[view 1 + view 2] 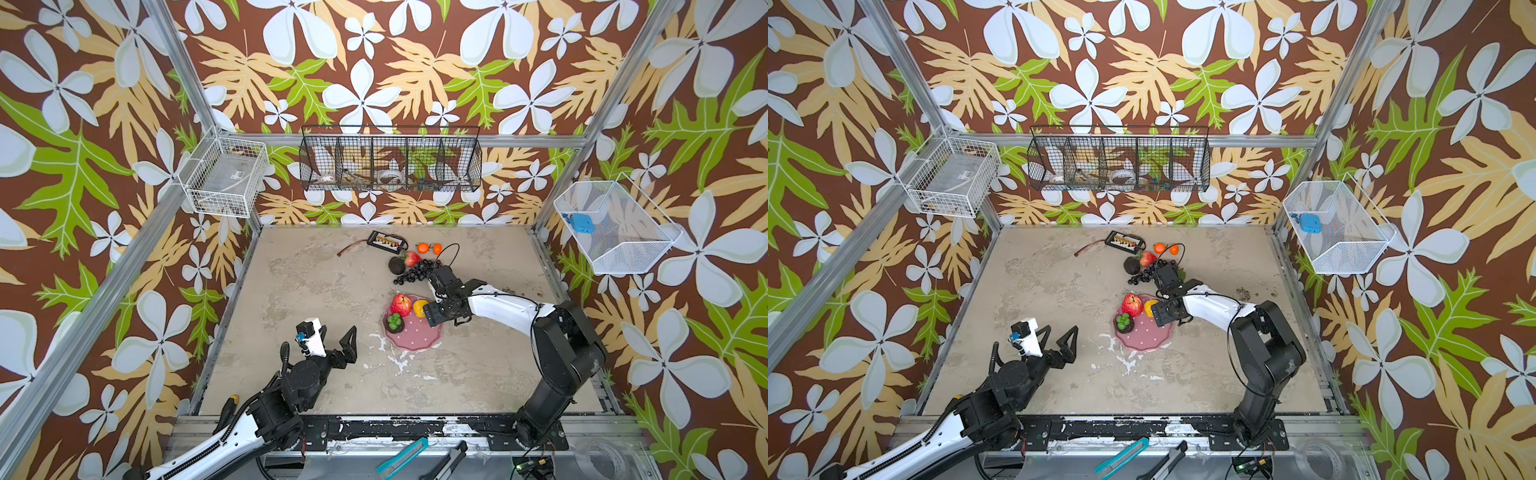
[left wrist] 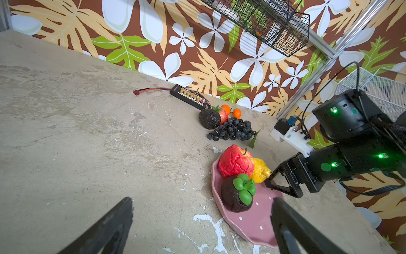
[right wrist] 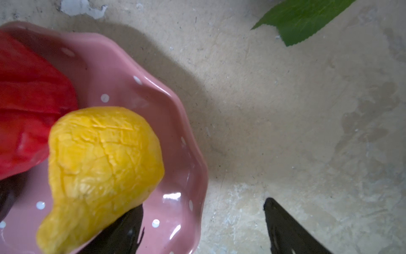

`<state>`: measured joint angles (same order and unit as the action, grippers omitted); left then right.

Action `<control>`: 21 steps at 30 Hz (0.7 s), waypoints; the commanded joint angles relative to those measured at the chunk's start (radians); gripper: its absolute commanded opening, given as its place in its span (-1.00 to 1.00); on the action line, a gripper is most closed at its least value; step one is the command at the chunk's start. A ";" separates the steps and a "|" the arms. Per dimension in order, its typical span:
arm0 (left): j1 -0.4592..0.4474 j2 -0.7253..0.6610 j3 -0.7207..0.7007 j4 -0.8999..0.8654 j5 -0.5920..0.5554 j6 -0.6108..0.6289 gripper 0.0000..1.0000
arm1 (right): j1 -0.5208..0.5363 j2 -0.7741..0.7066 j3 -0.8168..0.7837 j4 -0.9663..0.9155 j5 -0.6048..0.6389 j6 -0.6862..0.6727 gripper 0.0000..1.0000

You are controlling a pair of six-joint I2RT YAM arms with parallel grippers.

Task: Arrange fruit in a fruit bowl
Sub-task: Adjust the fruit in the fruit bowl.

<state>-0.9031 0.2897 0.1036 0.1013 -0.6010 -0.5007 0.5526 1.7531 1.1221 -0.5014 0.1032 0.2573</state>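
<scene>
The pink dotted fruit bowl [image 1: 417, 337] [image 2: 252, 220] holds a red apple [image 1: 401, 304], a yellow lemon [image 1: 419, 308] [image 3: 103, 165] and a dark round fruit with a green top [image 1: 394, 323]. Behind it on the table lie a grape bunch [image 1: 415, 272], an avocado [image 1: 397, 265], a small red fruit [image 1: 411, 258] and two oranges [image 1: 423, 248]. My right gripper [image 1: 432, 313] [image 3: 202, 206] is open, straddling the bowl's rim [image 3: 189, 154]. One of its fingers is inside the bowl beside the lemon. Left of the bowl, my left gripper [image 1: 337, 330] [image 2: 202, 200] hangs open and empty.
A black gadget [image 1: 385, 242] with a red cable lies at the back. Wire baskets hang on the left wall [image 1: 226, 176], back wall [image 1: 390, 160] and right wall [image 1: 615, 228]. Tools lie on the front rail [image 1: 403, 457].
</scene>
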 commanded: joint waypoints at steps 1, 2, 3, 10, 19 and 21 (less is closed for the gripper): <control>0.001 -0.001 0.001 0.020 -0.010 0.001 0.97 | 0.000 0.011 0.014 0.018 -0.007 0.005 0.72; 0.001 -0.001 0.001 0.020 -0.010 0.001 0.97 | 0.000 0.015 0.019 0.016 -0.007 0.004 0.72; 0.001 -0.001 0.001 0.020 -0.010 0.001 0.97 | 0.000 0.018 0.023 0.016 -0.004 0.003 0.72; 0.001 -0.001 0.001 0.021 -0.009 0.001 0.97 | -0.003 0.026 0.039 0.019 0.006 0.000 0.72; 0.001 -0.001 0.001 0.020 -0.010 0.001 0.97 | -0.003 0.019 0.049 0.008 -0.004 -0.001 0.72; 0.001 -0.001 0.001 0.021 -0.010 0.001 0.97 | -0.003 0.008 0.042 0.002 -0.005 -0.001 0.73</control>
<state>-0.9031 0.2897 0.1036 0.1013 -0.6010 -0.5003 0.5480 1.7741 1.1664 -0.4870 0.1020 0.2577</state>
